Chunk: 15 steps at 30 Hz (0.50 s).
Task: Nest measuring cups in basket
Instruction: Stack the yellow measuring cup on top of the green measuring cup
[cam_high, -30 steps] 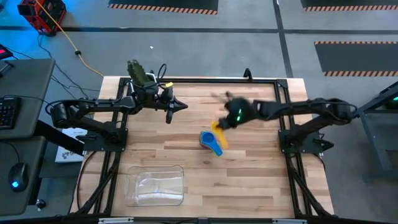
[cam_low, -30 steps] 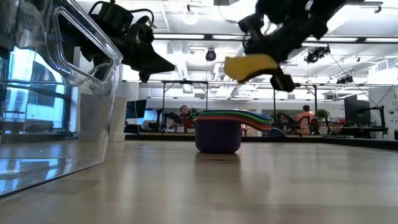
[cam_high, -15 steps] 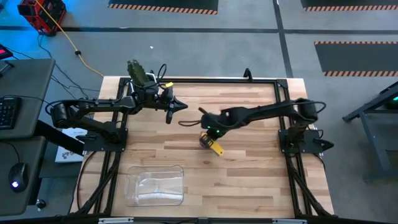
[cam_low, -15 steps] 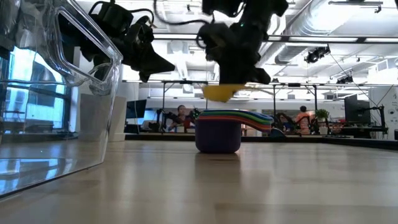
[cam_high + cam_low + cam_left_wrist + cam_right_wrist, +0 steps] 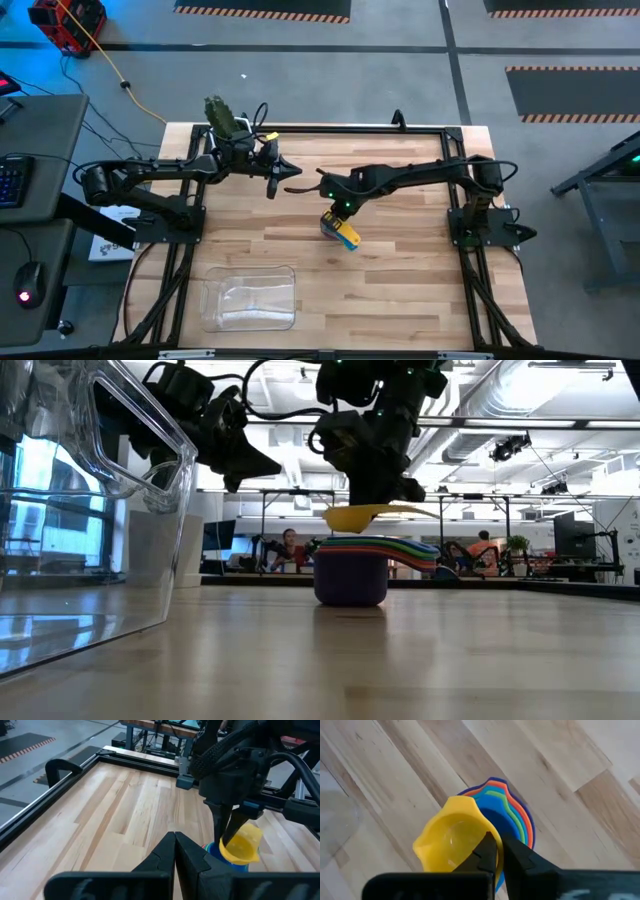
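A stack of nested measuring cups [image 5: 350, 572] stands on its base near the table's middle [image 5: 338, 232], its coloured rims fanned out [image 5: 516, 815]. Just above the stack hangs a yellow measuring cup [image 5: 362, 516], mouth up, with my right gripper [image 5: 336, 206] shut on it. The clear basket [image 5: 250, 297] rests flat on the table at the near left, away from both arms. My left gripper [image 5: 296, 170] hangs shut in the air over the far left of the table, holding nothing. My right gripper pinches the yellow cup's wall at its rim [image 5: 481, 836]; one finger [image 5: 488, 851] stands over the inside and the other outside. The fingers come steeply from above, slanting in from the table's right. The cup hangs about level, clear of the stack below.
A white pot with a cactus [image 5: 222, 118] stands at the table's far left corner. A black frame rail [image 5: 350, 130] runs around the tabletop. Bare wood lies between the stack and the basket.
My right gripper has carried the yellow cup toward the table's left and a little down. It has also tipped to point more steeply down. The cup, earlier tilted and off to the stack's right, now hangs level just above the stack.
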Tool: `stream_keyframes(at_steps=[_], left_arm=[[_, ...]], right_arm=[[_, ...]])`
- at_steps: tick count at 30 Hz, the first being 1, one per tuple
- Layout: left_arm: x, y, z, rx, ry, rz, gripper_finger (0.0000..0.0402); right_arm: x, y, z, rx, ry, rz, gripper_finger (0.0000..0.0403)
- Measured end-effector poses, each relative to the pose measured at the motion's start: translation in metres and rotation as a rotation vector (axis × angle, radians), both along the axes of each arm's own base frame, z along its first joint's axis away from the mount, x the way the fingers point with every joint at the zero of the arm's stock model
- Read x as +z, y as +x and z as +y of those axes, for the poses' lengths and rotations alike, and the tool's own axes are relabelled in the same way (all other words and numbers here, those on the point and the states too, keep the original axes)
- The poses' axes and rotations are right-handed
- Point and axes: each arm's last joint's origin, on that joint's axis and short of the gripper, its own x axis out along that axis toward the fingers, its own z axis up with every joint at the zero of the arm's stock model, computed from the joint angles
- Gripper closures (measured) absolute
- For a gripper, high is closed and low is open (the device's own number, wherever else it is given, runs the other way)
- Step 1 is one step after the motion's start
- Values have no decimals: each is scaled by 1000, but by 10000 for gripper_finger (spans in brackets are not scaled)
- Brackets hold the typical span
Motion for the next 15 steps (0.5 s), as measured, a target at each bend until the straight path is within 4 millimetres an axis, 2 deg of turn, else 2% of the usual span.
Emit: stream_keyframes(at_steps=[4,11,15], left_arm=[[0,0,0,0,0,0,401],[0,0,0,0,0,0,401],[0,0,0,0,1,0,401]], right_arm=[[0,-1,0,-3,7,7,368],[1,0,-3,-20,39,-3,254],[13,-9,-13,-23,53,-6,214]])
